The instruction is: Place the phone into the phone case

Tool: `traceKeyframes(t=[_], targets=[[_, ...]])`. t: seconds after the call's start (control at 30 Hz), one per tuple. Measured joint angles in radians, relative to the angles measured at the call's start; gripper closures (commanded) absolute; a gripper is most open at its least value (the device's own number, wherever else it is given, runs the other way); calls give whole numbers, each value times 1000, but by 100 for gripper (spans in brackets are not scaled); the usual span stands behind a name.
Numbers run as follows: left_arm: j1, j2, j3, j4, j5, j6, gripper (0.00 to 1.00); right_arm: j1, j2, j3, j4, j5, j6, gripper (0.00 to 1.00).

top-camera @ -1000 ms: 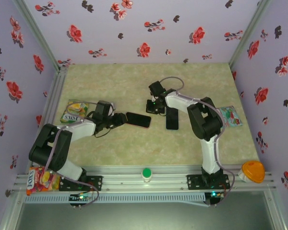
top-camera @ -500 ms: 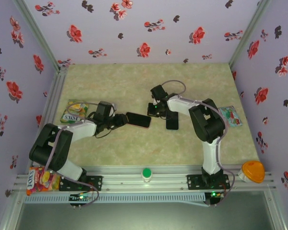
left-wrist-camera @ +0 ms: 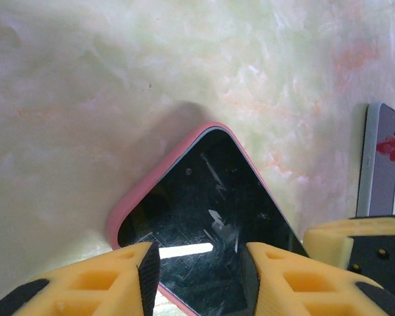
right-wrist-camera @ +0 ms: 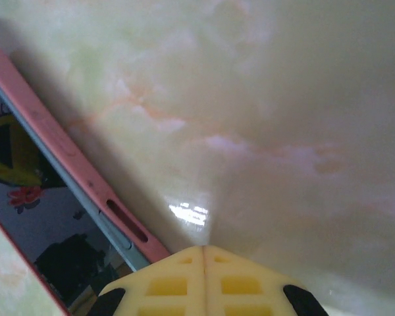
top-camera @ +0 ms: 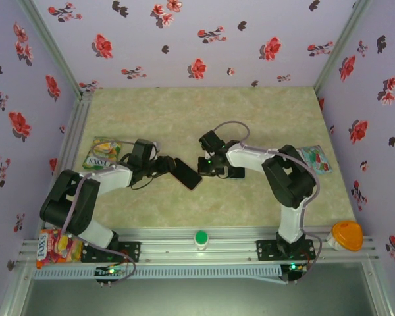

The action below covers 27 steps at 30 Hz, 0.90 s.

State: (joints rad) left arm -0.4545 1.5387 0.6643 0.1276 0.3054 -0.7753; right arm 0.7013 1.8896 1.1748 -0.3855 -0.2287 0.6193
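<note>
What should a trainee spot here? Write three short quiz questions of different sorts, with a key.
1. What colour is the round button on the front rail?
2. True or false: the right gripper's fingers are spread wide apart.
3. The left gripper is clamped on: A) the round button, B) the pink phone case, C) a snack packet.
Key: 1 green; 2 false, they are pressed together; 3 B.
</note>
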Motion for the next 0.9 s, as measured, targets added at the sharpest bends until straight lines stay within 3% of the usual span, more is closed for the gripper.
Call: traceKeyframes(t=[0.9], targets=[[10,5,0,26,-18,5,58,-1,-142,34,-124,68,-18,94]])
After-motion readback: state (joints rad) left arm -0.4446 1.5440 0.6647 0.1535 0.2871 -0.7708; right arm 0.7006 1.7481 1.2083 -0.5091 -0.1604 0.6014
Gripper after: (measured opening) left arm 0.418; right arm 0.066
